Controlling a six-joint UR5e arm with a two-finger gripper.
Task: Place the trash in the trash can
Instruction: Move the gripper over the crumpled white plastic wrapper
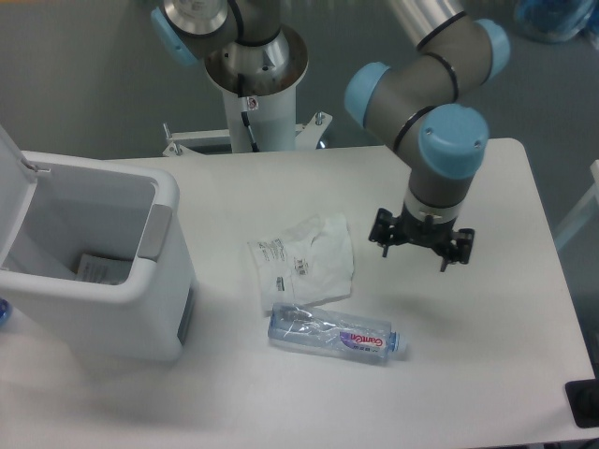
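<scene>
Both pieces of trash lie on the table [487, 309], ungrasped: the approach step is in hand. The gripper [421, 245] hangs released, holding nothing. Just to its left lies the plastic bag [301, 260]; below-left, the water bottle [334, 334]. Farther left, the trash can [103, 271] stands lid-up. Next comes lowering onto one piece.

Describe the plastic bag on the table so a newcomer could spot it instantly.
Start at the white trash can on the table's left. Just right of it lies the flat, crumpled clear plastic bag with small printed labels, right above the water bottle, which is rounded with a red-and-blue label.
</scene>
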